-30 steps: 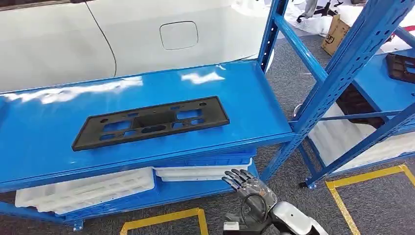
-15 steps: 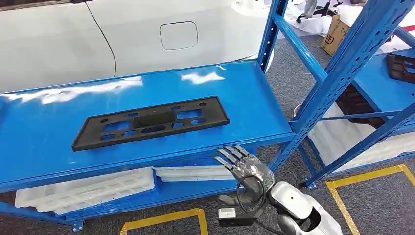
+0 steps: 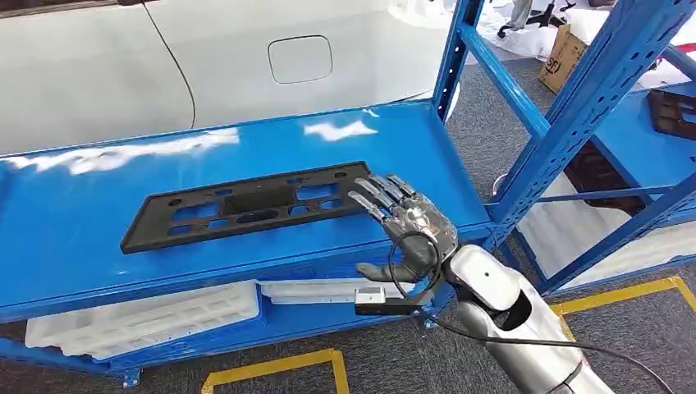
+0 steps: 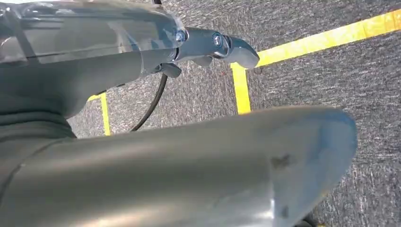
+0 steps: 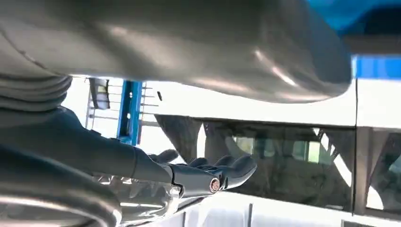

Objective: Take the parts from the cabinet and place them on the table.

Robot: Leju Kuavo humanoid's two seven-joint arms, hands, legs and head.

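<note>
One black part (image 3: 253, 204) lies flat on the top shelf (image 3: 98, 246) of the blue cabinet, a little left of centre in the head view. It is a long, thin rectangular plate, matt black, pierced with several rectangular and oval cut-outs and small round holes, with its long side running slightly uphill toward the right. The right hand (image 3: 404, 220) comes in from the lower right, its fingers stretched out and apart, holding nothing; the fingertips (image 3: 361, 199) are over the plate's right end, though I cannot tell if they touch it. The left hand (image 4: 208, 47) hangs over grey carpet with yellow tape lines, and I cannot tell how its fingers are set. Two white trays (image 3: 144, 318) sit on the shelf below. A white car (image 3: 246, 57) fills the upper left.
</note>
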